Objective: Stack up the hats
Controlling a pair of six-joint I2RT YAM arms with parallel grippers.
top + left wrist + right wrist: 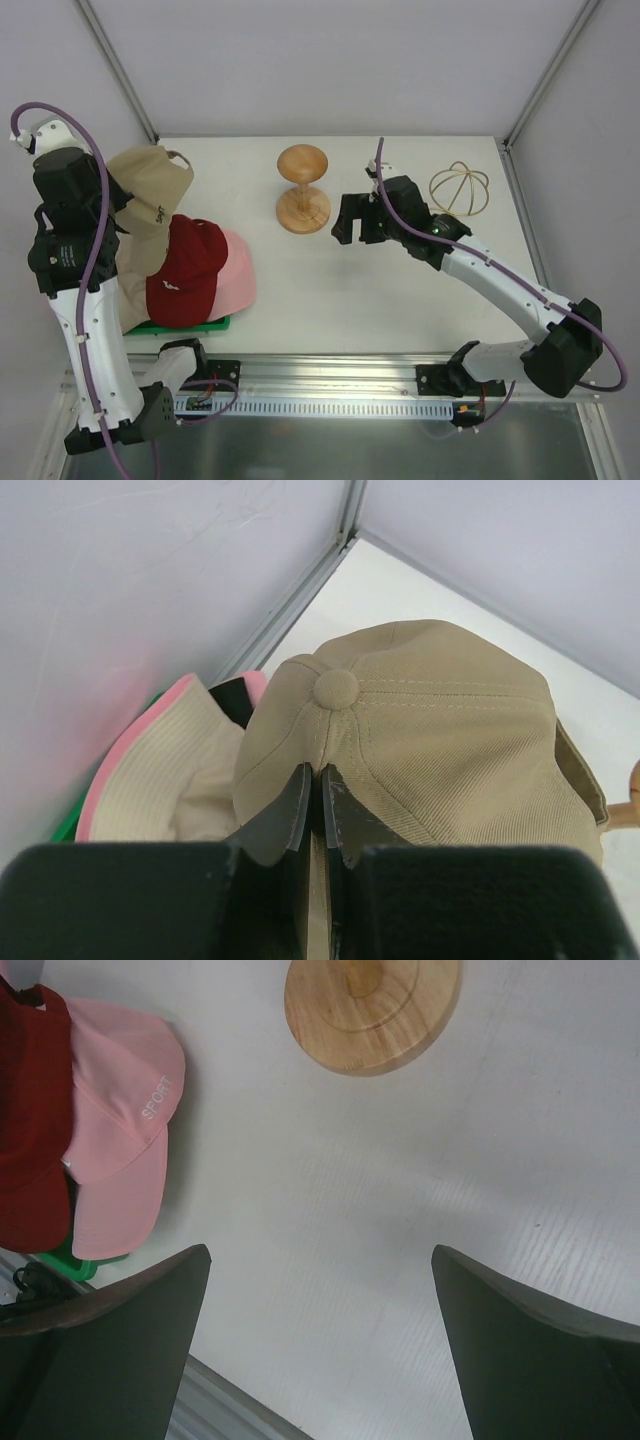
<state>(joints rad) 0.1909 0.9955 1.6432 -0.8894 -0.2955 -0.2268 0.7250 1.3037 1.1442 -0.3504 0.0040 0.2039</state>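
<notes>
Beige cap (440, 730) close to left wall (120, 630) | I see left gripper (318, 815) pinching it | right gripper (320, 1260) spread over open table (400, 300)

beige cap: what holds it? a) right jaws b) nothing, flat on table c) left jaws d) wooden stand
c, the left jaws are shut on the beige cap fabric in the left wrist view; the right jaws stand open and empty.

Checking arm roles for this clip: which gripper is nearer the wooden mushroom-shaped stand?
Right. The right gripper is open, close beside the wooden stand, on its right in the top view. The left gripper is far off to the left, shut on the beige cap.
</notes>
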